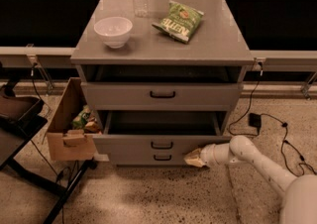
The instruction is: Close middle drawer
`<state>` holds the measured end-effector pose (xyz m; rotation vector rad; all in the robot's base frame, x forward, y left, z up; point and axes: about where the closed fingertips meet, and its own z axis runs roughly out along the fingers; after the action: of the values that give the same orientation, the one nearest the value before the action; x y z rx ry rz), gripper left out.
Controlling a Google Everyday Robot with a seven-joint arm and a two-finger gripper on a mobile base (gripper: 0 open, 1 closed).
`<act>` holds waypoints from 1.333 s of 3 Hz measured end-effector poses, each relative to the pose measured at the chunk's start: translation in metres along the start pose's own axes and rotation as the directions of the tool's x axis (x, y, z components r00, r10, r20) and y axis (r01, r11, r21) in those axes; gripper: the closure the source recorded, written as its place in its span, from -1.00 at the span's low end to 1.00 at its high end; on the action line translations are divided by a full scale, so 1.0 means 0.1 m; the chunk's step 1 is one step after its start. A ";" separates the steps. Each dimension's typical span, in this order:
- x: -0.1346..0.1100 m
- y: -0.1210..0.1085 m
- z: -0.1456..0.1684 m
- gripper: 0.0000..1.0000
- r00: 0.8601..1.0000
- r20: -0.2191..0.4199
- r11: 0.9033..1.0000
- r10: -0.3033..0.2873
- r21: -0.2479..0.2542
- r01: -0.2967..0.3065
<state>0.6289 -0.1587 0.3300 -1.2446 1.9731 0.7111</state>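
Cardboard box [62, 114] stands at the left, just beside the desk [163, 44]. The middle drawer [131, 143] is below the upper drawer [119, 96] and is pulled well out of the desk; its dark interior is exposed and its black bar handle [162, 144] faces the camera. The lowest drawer front [129, 158] sits directly beneath it.

At the right, the hand [194, 157] is low at the right end of the drawer fronts, touching or almost touching them. Whether the hand is wide or narrow cannot be told. The white arm [252, 156] extends from the lower right.

Status: hand positioned, drawer not closed. Judged remaining: the rest of the inward push.
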 end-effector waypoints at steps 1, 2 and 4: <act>0.01 0.00 0.01 1.00 1.000 -0.002 1.000 0.000 -0.002 0.000; 0.01 0.00 0.01 0.67 1.000 -0.002 1.000 0.000 -0.002 0.000; 0.01 0.00 0.01 -0.25 1.000 -0.002 1.000 0.000 -0.002 0.000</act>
<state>0.6286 -0.1583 0.3282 -1.2469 1.9742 0.7121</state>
